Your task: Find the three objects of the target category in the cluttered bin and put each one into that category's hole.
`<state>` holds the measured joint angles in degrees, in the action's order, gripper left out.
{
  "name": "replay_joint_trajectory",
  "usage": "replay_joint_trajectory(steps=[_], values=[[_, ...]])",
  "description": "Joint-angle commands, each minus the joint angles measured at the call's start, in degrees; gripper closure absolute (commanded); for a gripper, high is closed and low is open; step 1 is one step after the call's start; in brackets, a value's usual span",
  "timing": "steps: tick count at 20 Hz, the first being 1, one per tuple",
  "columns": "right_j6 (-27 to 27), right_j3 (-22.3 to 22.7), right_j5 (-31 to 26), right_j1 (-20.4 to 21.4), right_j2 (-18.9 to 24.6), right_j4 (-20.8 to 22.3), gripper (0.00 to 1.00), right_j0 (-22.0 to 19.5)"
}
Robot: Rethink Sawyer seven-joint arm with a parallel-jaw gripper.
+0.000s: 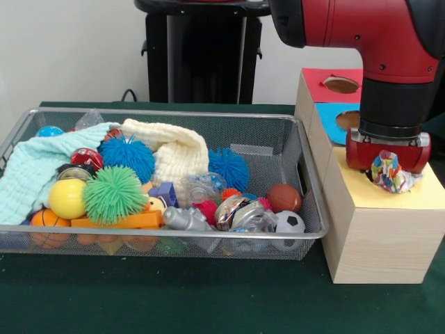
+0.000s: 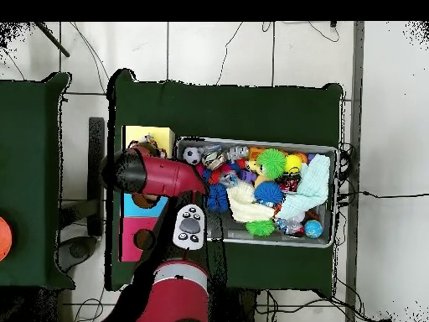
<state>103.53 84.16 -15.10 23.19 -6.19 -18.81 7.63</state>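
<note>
My gripper [image 1: 388, 169] hangs over the yellow end [image 1: 425, 192] of the wooden sorting box, shut on a small crinkly multicoloured bundle [image 1: 389, 175]. The bundle rests just above or on the yellow top, and any hole there is hidden beneath it. The box's red section shows its hole [image 1: 341, 85], and the blue section's hole [image 1: 347, 120] is partly behind my wrist. In the overhead view my red arm [image 2: 163, 174] reaches across the box [image 2: 147, 136] and hides the gripper.
The wire mesh bin [image 1: 309, 233] beside the box holds a green spiky ball [image 1: 115, 193], two blue spiky balls [image 1: 127, 157], a yellow ball [image 1: 67, 198], a soccer ball [image 1: 289, 223], a brown ball [image 1: 284, 197], a cream cloth [image 1: 177, 149] and a mint towel [image 1: 31, 174].
</note>
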Motion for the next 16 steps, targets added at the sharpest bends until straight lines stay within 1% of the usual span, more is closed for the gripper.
replay_joint_trajectory(steps=[1, 7, 13, 16], values=[[8.5, 3.3, -5.1, -1.9, 3.3, 0.4, 1.0, -1.5], [7.4, 3.8, -9.7, 1.3, 2.7, 1.0, 1.0, -1.3], [7.9, 4.3, -16.4, 6.3, 0.9, 1.2, 1.0, -0.4], [7.8, 4.1, -17.5, 7.5, 0.7, 1.4, 1.0, -0.3]])
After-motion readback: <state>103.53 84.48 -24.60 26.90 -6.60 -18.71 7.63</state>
